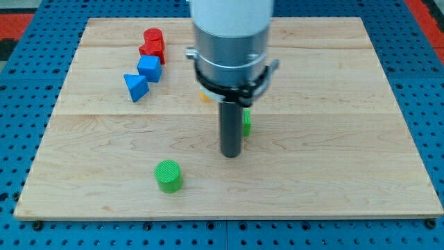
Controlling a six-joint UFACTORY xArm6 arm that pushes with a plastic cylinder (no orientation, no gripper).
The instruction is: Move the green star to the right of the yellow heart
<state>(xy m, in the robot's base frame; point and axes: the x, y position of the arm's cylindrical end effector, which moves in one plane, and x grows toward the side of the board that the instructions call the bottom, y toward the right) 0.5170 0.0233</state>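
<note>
Wooden board (pixel 333 104) lies on a blue pegboard (pixel 21 62), and my rod comes down from the view's top to about its middle. My tip (pixel 231 155) stands on the wood; it has no jaws to open and holds nothing. A green block (pixel 246 122), surely the green star, shows only a sliver just at the view's right of my rod, very close to it; I cannot tell if they touch. A small yellow-orange piece (pixel 204 97), maybe the yellow heart, peeks out under my arm's collar, mostly hidden. A green cylinder (pixel 168 176) stands near the view's bottom. At the upper left are a red cylinder (pixel 152 36), a second red block (pixel 152 50), a blue cube (pixel 149 69) and a blue triangle (pixel 136 87).
</note>
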